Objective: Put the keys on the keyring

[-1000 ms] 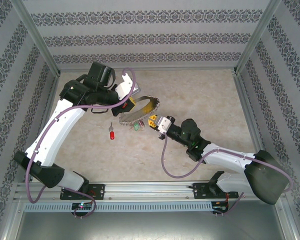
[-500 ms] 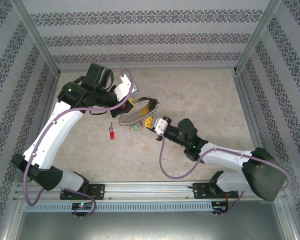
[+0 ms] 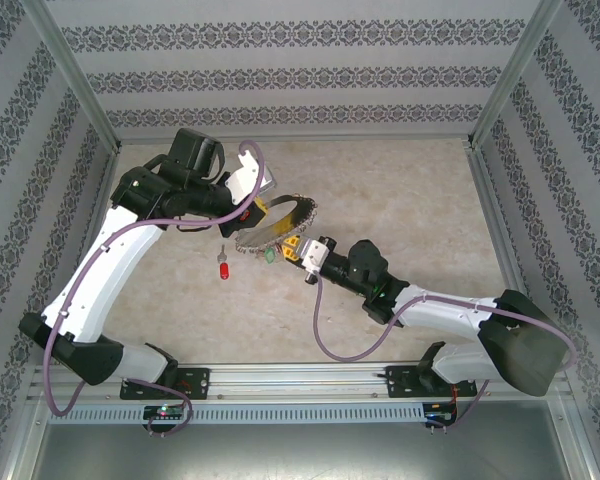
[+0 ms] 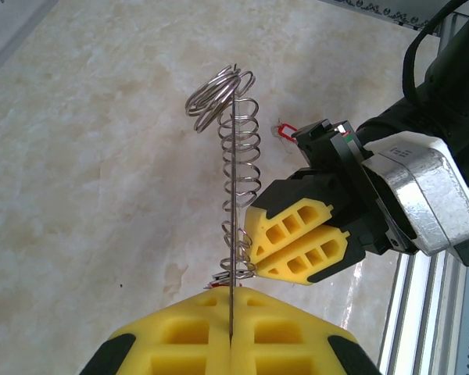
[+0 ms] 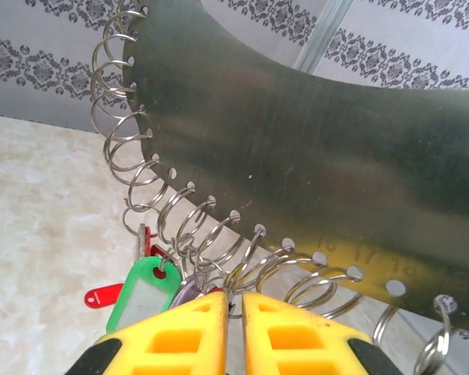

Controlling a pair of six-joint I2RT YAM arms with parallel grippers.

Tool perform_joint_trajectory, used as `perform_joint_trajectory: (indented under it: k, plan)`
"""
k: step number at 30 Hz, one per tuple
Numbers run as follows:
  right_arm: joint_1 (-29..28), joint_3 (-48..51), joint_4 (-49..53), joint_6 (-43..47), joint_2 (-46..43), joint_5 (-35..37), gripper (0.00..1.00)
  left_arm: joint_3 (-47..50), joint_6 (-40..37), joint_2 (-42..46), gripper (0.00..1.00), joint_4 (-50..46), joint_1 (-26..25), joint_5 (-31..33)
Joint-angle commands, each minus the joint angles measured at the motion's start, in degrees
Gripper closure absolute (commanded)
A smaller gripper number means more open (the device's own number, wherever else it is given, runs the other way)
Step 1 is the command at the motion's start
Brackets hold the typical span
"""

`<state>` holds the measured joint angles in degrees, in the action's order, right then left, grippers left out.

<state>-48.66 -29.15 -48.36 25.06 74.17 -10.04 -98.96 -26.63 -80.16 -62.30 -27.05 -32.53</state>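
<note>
Keyring, a curved silver plate fringed with small rings, held above desk, clamped edge-on between left fingers, pressed together on it. Right fingers at plate's ringed lower edge, nearly together with thin slit and ring wire at tips; grip on ring unclear. Green tag hangs just beside. Red key loose on desk, apart from keyring.

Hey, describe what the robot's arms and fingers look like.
The left arm and right arm have white shells with black joints, and a purple cable loops along each. The fingers are yellow, with rectangular cut-outs, on black mounts; the right gripper carries a silver metal housing.
</note>
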Motion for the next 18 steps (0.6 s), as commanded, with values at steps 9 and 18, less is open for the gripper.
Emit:
perform_joint_trajectory:
  k: [9, 18]
  plan:
    - [-2.05, -0.39, -5.41, 2.18, 1.24, 6.79, 0.82, 0.34, 0.02, 2.22, 1.0, 2.71, -1.04, -1.28]
    - [-2.49, -0.03, -6.48, 2.47, 1.5, 8.9, 0.83, 0.34, 0.12, 2.34, 1.0, 2.96, -1.06, -1.09]
